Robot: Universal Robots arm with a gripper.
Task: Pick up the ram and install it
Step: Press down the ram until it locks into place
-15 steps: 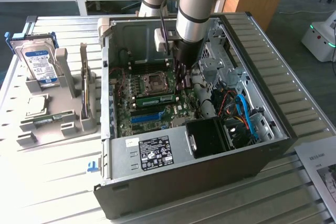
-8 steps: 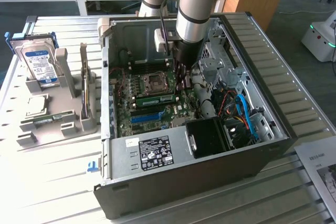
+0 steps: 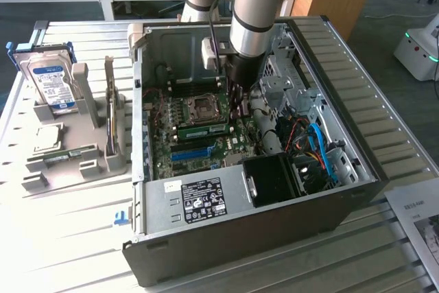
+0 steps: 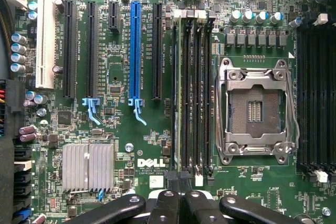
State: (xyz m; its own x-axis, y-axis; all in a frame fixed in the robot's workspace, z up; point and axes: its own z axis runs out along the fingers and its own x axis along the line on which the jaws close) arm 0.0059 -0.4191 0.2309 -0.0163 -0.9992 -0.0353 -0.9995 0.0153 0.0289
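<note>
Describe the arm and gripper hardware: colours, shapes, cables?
The arm is a thick silver-grey tube with a pale blue band at the top and a black ring lower down. A dark cable runs alongside it, past a white block. The gripper is glossy black, with jointed links held by silver round-head screws.

Matt green motherboard, ribbed bare-metal heatsink, glossy blue slot.

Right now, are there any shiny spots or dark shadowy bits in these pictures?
In the exterior view, the slatted table looks washed out and bright, while the computer case is dark and shadowed by the black fan box. In the wrist view, the silver heatsink and the metal processor socket frame glint with light, and the pincer looks dark.
</note>
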